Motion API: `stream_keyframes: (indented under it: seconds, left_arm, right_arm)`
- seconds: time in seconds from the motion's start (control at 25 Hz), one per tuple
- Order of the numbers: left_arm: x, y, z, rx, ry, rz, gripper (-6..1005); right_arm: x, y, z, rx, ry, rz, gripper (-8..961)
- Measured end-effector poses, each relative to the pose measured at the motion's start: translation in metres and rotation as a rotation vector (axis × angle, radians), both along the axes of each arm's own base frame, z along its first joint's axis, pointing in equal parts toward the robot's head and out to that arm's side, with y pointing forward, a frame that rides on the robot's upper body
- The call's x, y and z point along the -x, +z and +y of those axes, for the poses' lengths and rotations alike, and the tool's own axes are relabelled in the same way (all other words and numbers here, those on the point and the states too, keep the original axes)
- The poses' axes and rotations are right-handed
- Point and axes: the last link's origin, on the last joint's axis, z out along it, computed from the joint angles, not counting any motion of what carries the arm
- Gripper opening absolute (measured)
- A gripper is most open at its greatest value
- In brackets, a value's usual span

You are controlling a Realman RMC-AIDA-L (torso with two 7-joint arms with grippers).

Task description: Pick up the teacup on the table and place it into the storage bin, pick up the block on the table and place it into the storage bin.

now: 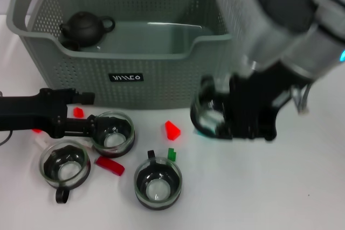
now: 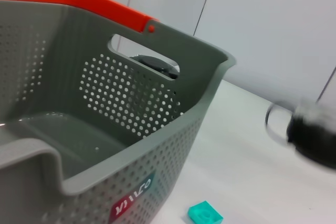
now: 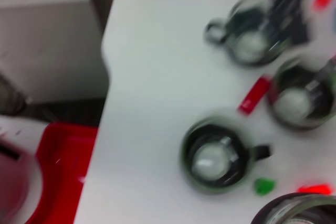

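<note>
Landmark: storage bin [image 1: 124,63].

- Right gripper [image 1: 229,119] just in front of the bin's front wall, jaws closed on a glass teacup [image 1: 207,112] — cup off to the bin's right front corner, not yet over the rim.
- Left gripper [image 1: 89,126] low in front of the bin, jaws set around a 2nd teacup [image 1: 114,133]; wide open, not gripping it.
- Red block [image 1: 172,129] lies in front of the bin.

Risk: a cup lifted too low could strike the bin wall and slip out.
</note>
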Motion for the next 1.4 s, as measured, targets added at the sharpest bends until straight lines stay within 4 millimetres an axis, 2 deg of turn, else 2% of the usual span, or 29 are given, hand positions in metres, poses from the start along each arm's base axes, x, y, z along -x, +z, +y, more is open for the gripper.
stream_keyframes:
  seconds: [0.28,0.52,0.84,0.88,0.92,1.16,1.4]
  left_arm:
    - [0.001,0.0,0.001,-0.01,0.006,0.002,873]
    - [0.0,-0.002,0.001,-0.011,0.007,-0.002,872]
    - [0.005,-0.011,-0.002,0.0,0.034,-0.022,873]
    - [0.005,-0.011,-0.002,0.0,0.037,-0.023,873]
    - [0.006,-0.012,-0.002,0.0,0.04,-0.025,873]
    - [0.006,-0.018,-0.004,0.01,0.054,-0.04,873]
    - [0.008,-0.022,-0.005,0.019,0.069,-0.054,872]
  right_arm:
    - [0.041,0.036,0.02,-0.15,0.089,0.198,56]
    - [0.069,0.041,0.054,-0.357,0.119,0.38,56]
    - [0.083,0.013,0.118,-0.571,-0.11,0.532,57]
    - [0.084,0.002,0.132,-0.602,-0.157,0.521,57]
    - [0.084,0.002,0.132,-0.602,-0.157,0.521,57]
    - [0.078,-0.026,0.154,-0.643,-0.208,0.407,56]
    - [0.063,-0.04,0.156,-0.672,-0.267,0.319,56]
